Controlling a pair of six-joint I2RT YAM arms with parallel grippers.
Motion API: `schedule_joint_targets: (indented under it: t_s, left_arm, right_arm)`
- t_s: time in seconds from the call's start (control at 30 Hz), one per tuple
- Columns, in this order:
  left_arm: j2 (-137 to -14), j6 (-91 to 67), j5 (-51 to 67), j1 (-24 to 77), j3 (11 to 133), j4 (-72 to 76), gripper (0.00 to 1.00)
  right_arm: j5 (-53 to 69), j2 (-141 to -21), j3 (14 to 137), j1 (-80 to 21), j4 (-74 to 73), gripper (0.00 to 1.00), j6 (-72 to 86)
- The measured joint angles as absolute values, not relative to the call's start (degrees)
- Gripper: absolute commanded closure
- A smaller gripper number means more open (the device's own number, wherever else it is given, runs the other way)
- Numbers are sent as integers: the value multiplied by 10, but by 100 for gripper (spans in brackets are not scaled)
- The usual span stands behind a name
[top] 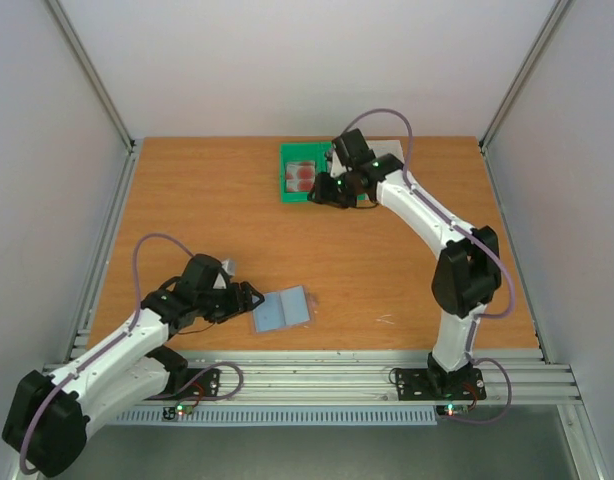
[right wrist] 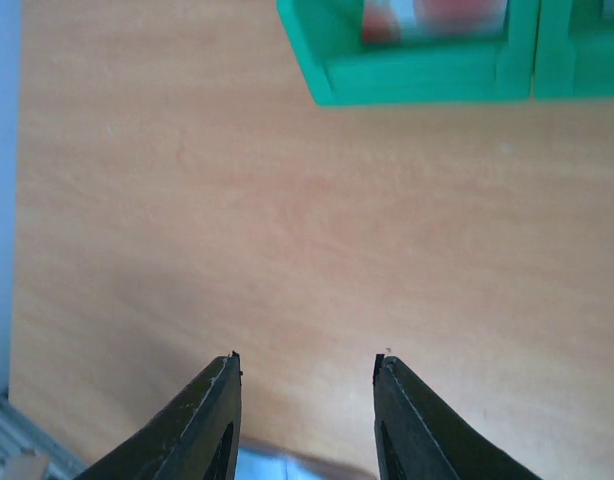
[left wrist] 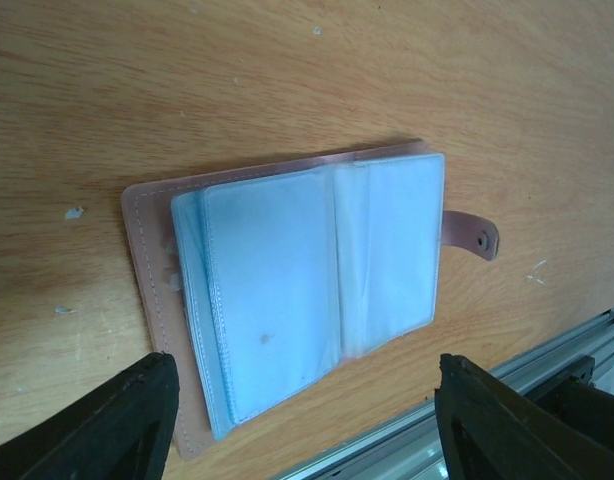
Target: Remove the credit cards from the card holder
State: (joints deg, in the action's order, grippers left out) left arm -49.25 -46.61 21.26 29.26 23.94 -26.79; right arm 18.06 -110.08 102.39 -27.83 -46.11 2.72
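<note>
Wooden desk [top: 187, 220] update: red-blotched card [top: 301, 176] is seen in green tray [top: 283, 175]; card holder [top: 284, 308] lies opened, sleeves seemingly emptied; left pincer [left wrist: 305, 370] spread wide, right pincer [right wrist: 305, 357] parted, nothing gripped.

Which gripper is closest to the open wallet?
The left gripper, right beside the open card holder; the right gripper is far off by the green tray.

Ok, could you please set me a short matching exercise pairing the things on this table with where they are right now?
Things:
1. card holder
2. red-blotched card
3. right gripper
4. left gripper

Places:
A. inside the green tray
B. over bare wood, just short of the tray
C. lying open near the front edge of the table
D. jaws apart above the open holder

Pairs: 1-C, 2-A, 3-B, 4-D
</note>
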Motion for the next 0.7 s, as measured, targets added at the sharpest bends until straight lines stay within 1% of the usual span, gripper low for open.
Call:
schedule_joint_targets:
  t_s: [0.17, 0.37, 0.5, 0.7]
  left_arm:
    - [-511, -469, 219, 293, 235, -255, 30]
    - [-536, -478, 219, 293, 234, -233, 32]
    - [-555, -484, 219, 293, 234, -222, 32]
    - [-578, -493, 220, 293, 234, -205, 31]
  right_arm:
    - [198, -1027, 881, -294, -430, 60, 30]
    - [211, -959, 762, -321, -405, 59, 39]
    - [223, -931, 713, -345, -386, 59, 42]
    - [230, -932, 668, -386, -356, 59, 43]
